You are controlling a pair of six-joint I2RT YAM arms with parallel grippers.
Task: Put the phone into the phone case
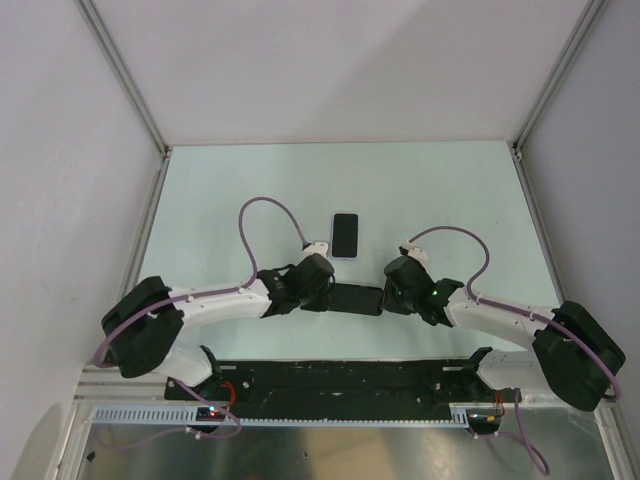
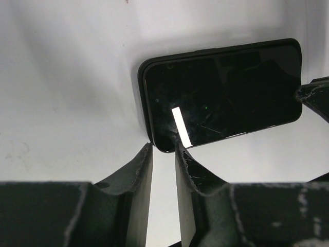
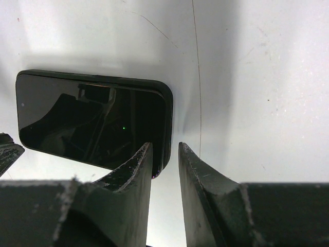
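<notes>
Black glass, glossy: the phone [image 1: 356, 299] lies flat, screen up, on the pale green table [image 1: 450, 190], long axis crosswise, between the two grippers. A dark rim runs round the screen.

Left gripper [image 2: 164, 149], at the phone's left end: jaws a narrow slit apart, bare table showing through the gap, tips right at one corner of the phone.

Right gripper [image 3: 164, 146], at the phone's right end: the same narrow slit, with the phone's corner partly behind one finger.

Nothing sits clamped between either pair in the wrist views. Whether the tips actually press on the phone's edge I cannot tell.

Beyond the phone, on the side away from the arm bases: a pale-rimmed slab [image 1: 345, 235] with a dark face, lying lengthwise, near the phone but apart from it.
</notes>
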